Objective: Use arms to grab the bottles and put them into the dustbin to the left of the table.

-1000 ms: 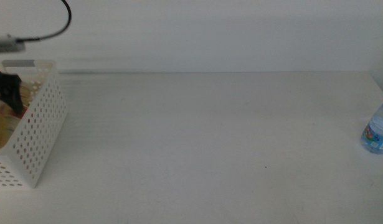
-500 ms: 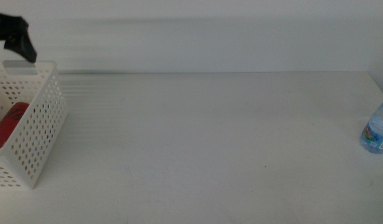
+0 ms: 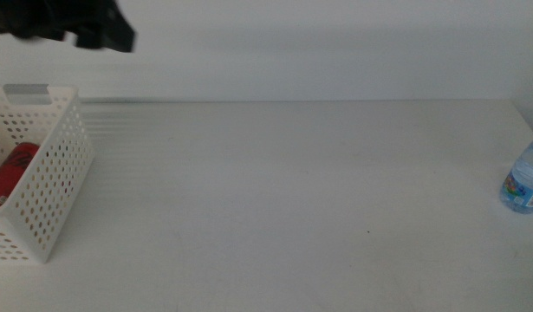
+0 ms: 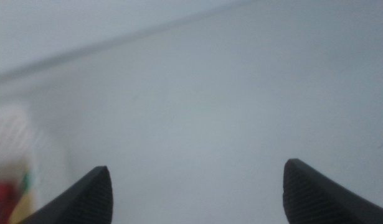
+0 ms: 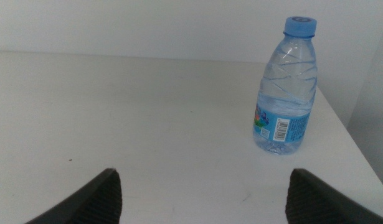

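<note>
White table, left tool blurred, water bottle cropped

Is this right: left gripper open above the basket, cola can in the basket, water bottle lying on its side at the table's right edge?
Not quite. The water bottle stands upright, cap up, as the right wrist view shows. The rest holds: left gripper open above the basket, cola can inside.

Bright, even, washed out across the white surface, with hardly any shadow. Smeared with motion blur in the left wrist view. Sharp on the water bottle.
</note>
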You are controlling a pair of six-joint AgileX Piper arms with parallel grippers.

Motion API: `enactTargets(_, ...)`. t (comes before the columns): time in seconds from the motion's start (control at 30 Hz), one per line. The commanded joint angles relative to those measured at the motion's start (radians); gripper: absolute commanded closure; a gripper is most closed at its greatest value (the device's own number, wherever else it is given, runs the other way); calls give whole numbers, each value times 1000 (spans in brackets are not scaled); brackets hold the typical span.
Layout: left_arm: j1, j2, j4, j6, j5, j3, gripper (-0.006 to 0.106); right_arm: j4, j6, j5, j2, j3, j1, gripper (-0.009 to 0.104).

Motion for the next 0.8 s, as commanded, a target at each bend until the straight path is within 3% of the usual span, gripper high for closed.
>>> enactTargets(0.0,-72,-110,-9,-11,-231,89,10,-9,-12,-71,-27,-9,-5,16)
enactTargets(0.1,-143,-207,-8,-11,-393,243,10,-9,-12,-71,-27,-9,-5,16)
enactTargets(0.27,-206,-344,-29,-11,-439,430,10,-9,-12,-71,-27,-9,-5,16)
enactTargets(0.53,-318,-546,12,-79,-645,787,10,-9,-12,-71,-27,-9,-5,16)
enactTargets(0.77,-414,-688,53,-179,-701,945,10,-9,-12,-71,-27,-9,-5,16)
